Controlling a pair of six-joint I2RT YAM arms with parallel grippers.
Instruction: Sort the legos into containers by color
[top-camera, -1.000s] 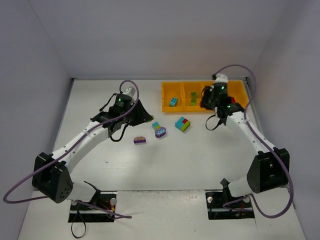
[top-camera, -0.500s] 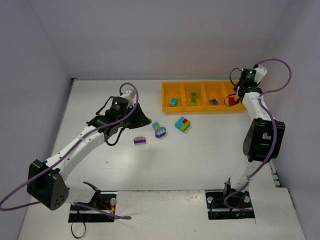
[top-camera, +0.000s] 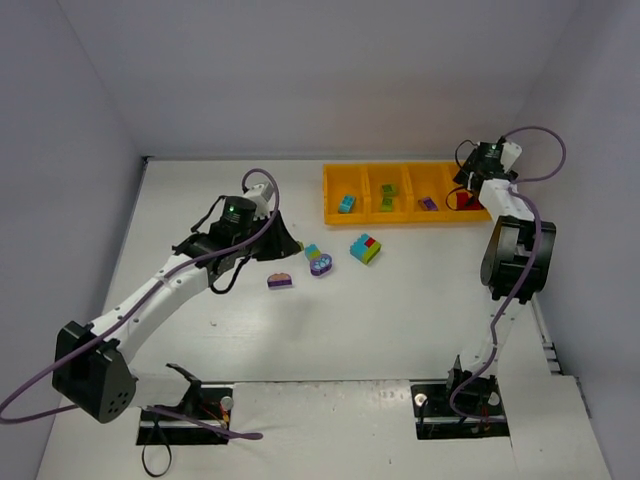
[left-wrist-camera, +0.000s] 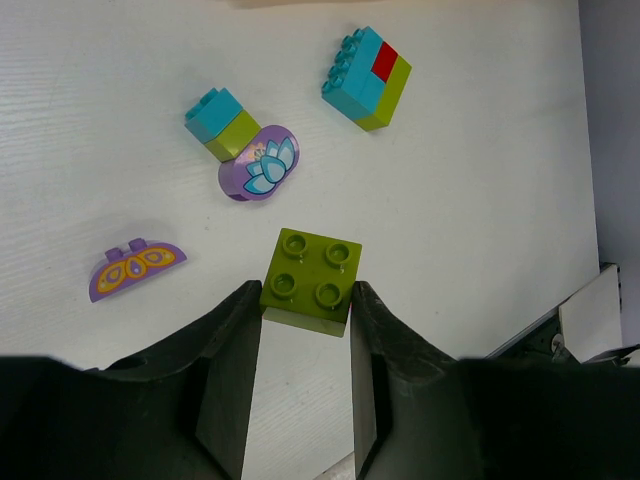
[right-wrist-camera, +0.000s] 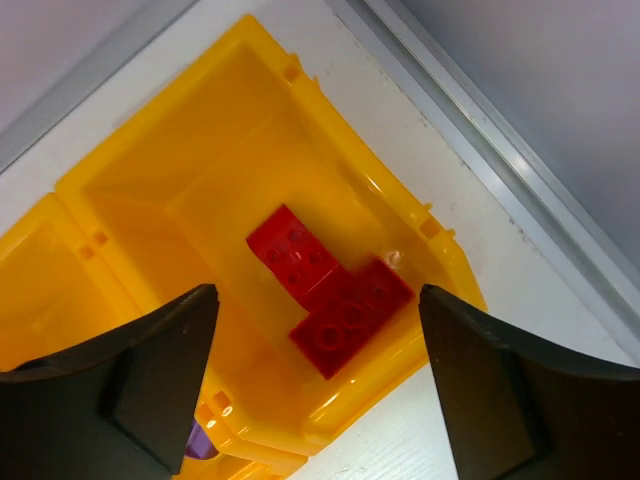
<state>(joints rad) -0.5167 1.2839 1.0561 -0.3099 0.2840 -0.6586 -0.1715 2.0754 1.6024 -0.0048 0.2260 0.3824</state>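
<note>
Left pincer (left-wrist-camera: 303, 295) clamps lime brick (left-wrist-camera: 312, 272)
Right pincer (right-wrist-camera: 315, 298) gapes over tray (right-wrist-camera: 150, 185) holding red bricks (right-wrist-camera: 335, 290); white tabletop (left-wrist-camera: 480, 150), pale walls (top-camera: 300, 70).

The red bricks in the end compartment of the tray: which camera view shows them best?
The right wrist view. It looks down at a slant on the red bricks lying in the tray, with studs clear. The top external view shows only a small red patch. The left wrist view does not show them.
</note>
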